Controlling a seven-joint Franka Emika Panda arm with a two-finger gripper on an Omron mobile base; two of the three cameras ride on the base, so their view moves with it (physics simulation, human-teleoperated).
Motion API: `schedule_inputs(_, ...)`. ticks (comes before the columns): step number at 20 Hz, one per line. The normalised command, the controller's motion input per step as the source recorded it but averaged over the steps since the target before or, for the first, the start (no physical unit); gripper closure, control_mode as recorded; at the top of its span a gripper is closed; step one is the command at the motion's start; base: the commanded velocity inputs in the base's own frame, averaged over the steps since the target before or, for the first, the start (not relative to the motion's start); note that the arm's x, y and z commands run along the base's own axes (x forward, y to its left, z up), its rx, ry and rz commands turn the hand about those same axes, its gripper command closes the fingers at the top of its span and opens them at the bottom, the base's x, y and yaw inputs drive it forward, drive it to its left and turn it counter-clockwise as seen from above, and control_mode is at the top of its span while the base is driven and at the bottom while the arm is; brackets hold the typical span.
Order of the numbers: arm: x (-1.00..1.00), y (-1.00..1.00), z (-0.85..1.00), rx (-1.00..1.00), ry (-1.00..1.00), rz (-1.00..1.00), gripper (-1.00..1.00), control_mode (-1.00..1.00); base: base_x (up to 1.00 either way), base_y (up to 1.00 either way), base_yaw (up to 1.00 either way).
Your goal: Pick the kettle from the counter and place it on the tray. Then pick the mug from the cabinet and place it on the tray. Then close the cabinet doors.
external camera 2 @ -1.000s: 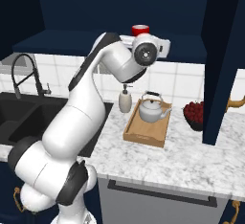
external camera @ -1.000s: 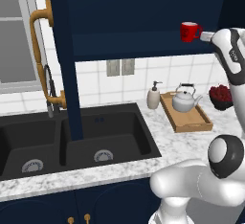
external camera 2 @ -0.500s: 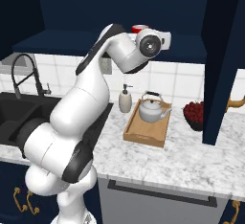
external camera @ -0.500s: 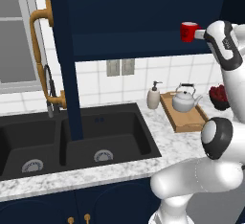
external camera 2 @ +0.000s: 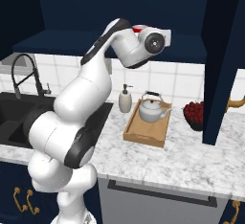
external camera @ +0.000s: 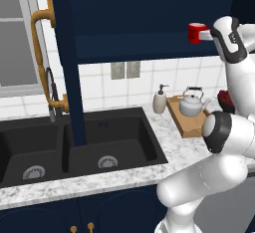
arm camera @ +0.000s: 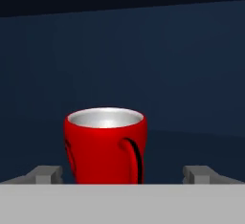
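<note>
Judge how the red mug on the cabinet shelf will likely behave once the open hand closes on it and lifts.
The mug looks rigid and glossy, so it may slip somewhat between the fingers. It tapers towards its base, so a sideways nudge could tip it. It looks empty, so probably light. Its handle faces the hand, which might hinder a centred grip.

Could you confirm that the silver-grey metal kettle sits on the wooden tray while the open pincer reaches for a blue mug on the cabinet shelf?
Not quite: the mug is bright red, as the hand view shows. The rest holds: the silver-grey metal kettle sits on the wooden tray, and the open pincer reaches for the mug on the dark navy cabinet shelf.
</note>
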Motion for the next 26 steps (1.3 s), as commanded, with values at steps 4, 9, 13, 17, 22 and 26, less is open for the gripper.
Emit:
schedule_inputs(4,0.23,0.0,-0.06,0.0,0.0,0.09,-1.0,-1.0,0.0,0.0,0.0)
schedule_inputs(9,0.12,0.0,-0.03,0.0,0.0,0.06,-1.0,-1.0,0.0,0.0,0.0)
schedule_inputs(13,0.12,0.07,-0.02,0.0,0.0,0.04,-1.0,-1.0,0.0,0.0,0.0)
schedule_inputs(17,0.02,0.11,0.0,0.0,0.0,0.02,1.0,-1.0,0.0,0.0,0.0)
schedule_inputs(22,0.0,0.12,0.0,0.0,0.02,0.01,1.0,-1.0,0.0,0.0,0.0)
schedule_inputs(26,0.0,0.09,-0.03,0.0,0.03,0.0,1.0,-1.0,0.0,0.0,0.0)
